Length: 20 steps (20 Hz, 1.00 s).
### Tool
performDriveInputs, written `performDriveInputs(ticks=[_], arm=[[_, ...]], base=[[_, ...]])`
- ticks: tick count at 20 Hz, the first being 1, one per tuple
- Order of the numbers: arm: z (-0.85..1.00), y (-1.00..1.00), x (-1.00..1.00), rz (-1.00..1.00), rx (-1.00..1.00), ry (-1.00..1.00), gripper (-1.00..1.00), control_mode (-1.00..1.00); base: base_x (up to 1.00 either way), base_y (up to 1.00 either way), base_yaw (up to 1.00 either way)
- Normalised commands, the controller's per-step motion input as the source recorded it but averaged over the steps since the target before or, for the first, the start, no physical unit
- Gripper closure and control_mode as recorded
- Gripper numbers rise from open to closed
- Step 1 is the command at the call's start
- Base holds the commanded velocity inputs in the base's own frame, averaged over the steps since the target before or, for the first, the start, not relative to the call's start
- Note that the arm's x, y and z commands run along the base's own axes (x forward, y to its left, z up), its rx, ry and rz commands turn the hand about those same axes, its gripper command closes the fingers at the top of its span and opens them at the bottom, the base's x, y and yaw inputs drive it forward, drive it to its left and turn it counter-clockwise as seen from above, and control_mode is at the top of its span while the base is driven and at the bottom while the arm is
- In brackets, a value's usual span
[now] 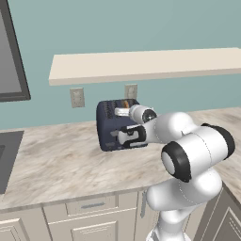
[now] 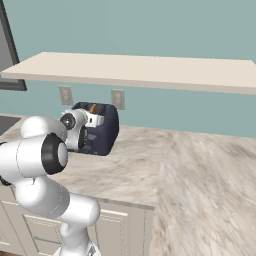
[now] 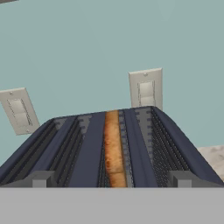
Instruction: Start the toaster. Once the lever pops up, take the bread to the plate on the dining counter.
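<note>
The dark navy toaster (image 1: pixel 107 128) (image 2: pixel 108 128) stands on the marble worktop near the wall. The bread (image 1: pixel 125 103) (image 2: pixel 93 108) (image 3: pixel 113 151), a golden-brown slice, sits low in one of the middle slots of the toaster (image 3: pixel 87 148), with just its top edge above the slot. My gripper (image 1: pixel 118 136) (image 2: pixel 92 135) (image 3: pixel 111 181) is open at the toaster's front face, level with its upper edge and holding nothing. Both fingertips (image 3: pixel 41 179) rise wide apart at the toaster's near rim. The plate and the dining counter are out of view.
A beige wall shelf (image 1: pixel 146 66) (image 2: pixel 140 70) hangs above the toaster. Two wall outlets (image 1: pixel 77 97) (image 3: pixel 146 89) sit behind it. A dark sink (image 1: pixel 7 157) lies at the left of the worktop (image 1: pixel 61 164), which runs on to the right (image 2: pixel 210 170).
</note>
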Motion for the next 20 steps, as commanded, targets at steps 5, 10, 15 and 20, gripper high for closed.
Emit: performDriveInputs(ticks=[5, 10, 15, 20], arm=[[0.0, -0.02, 0.0, 0.0, 0.0, 0.0, -1.0, -1.0], [0.0, 0.0, 0.01, 0.0, 0.0, 0.0, -1.0, -1.0], [0.0, 0.0, 0.02, 0.0, 0.0, 0.0, -1.0, -1.0], [0.0, 0.0, 0.1, 0.0, 0.0, 0.0, -1.0, -1.0]], base=[[0.0, 0.0, 0.0], [0.0, 0.0, 0.0], [0.0, 0.0, 0.0], [0.0, 0.0, 0.0]])
